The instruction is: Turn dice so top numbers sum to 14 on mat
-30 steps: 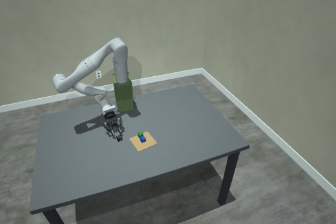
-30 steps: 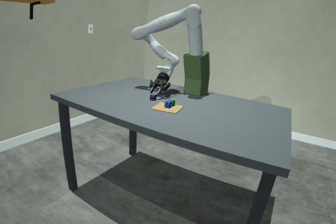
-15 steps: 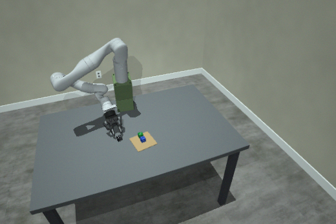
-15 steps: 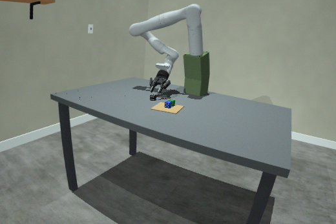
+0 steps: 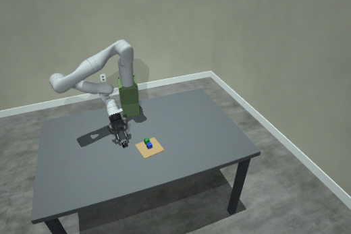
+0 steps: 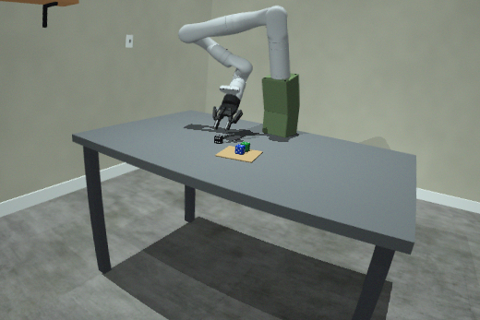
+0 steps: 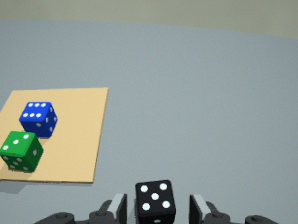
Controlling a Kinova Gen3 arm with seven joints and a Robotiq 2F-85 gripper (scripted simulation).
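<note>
The black die lies flat on the table, off the mat, with five pips on top. The tan mat lies flat. The blue die lies on it with six on top, and the green die lies close beside it with three on top. My gripper is partly open and empty, a little above the black die. In the wrist view gaps show on both sides of that die.
The grey table extends around the mat. The green arm base stands at its back edge, behind the mat and dice.
</note>
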